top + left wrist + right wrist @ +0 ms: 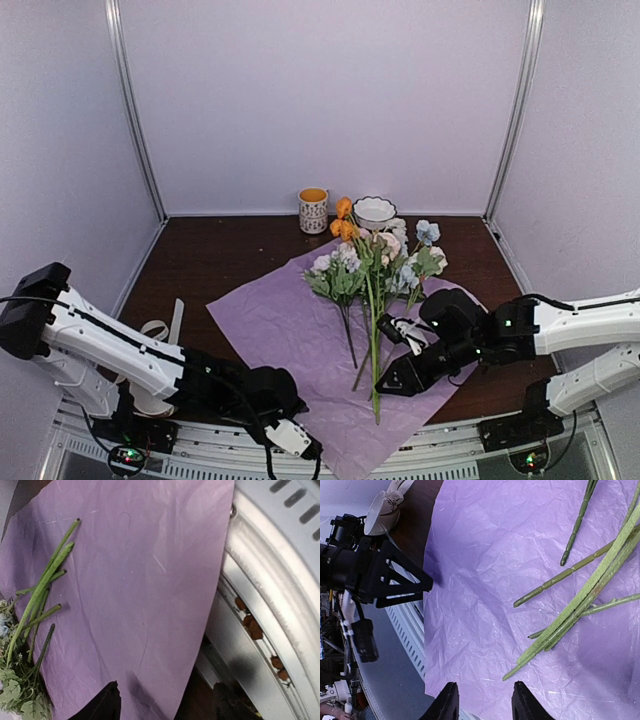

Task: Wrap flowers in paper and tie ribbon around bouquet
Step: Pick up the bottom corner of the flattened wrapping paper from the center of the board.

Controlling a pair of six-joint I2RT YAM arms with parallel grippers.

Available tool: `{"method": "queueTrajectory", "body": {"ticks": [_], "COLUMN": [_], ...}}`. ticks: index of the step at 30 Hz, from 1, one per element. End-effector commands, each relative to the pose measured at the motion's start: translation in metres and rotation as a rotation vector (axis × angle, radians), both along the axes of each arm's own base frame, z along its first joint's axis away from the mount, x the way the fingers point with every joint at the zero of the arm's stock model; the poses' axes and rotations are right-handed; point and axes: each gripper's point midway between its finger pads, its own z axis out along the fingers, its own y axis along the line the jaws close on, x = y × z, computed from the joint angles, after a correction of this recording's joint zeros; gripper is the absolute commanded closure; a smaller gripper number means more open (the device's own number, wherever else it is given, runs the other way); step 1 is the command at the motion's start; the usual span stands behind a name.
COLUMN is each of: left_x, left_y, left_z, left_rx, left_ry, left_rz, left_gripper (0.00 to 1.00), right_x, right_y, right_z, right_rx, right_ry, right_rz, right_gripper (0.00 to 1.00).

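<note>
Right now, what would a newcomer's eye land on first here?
The large crinkly lilac sheet of wrapping paper dominates the middle of the dark table. The bunch of white, pale blue and orange artificial flowers lies on its right half, long green stems pointing toward the arms. The right hand hovers open beside the stem ends, and the left hand sits open at the paper's near edge.

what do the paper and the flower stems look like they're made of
Paper: thin tissue-like sheet, matte lilac, fine crinkles all over. Stems: probably moulded plastic, light to dark olive green, with ridged segments and blunt cut ends.
</note>
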Motion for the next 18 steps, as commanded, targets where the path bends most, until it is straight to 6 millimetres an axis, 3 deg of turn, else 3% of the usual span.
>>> {"method": "queueTrajectory", "body": {"ticks": [1,4,6,11,15,18], "left_x": [0.028,0.023,0.026,0.027,0.014,0.011], "left_y": [-0.025,-0.026,-0.028,-0.036,-0.04,-0.039], "left_z": [0.003,-0.005,-0.005,0.009,0.022,0.03], "left_rx": [-0.05,-0.046,-0.058,-0.099,-0.14,-0.149], "left_ry": [-0.256,-0.225,-0.235,-0.187,-0.007,0.186], "left_rz": [0.008,-0.007,0.015,0.076,0.1,0.14], "left_gripper": [0.36,0.4,0.5,1.0,1.0,1.0], "right_x": [0.007,0.006,0.006,0.005,0.004,0.003], "right_y": [0.01,0.012,0.011,0.013,0.016,0.016], "right_z": [0.001,0.0,-0.001,-0.003,0.008,0.035], "right_rx": [0.022,0.026,0.021,-0.009,-0.013,0.026], "right_ry": [-0.04,-0.04,-0.046,-0.054,-0.085,-0.137], "right_rz": [-0.003,0.004,0.01,0.048,0.104,0.144], "right_gripper": [0.63,0.63,0.63,0.63,0.63,0.62]}}
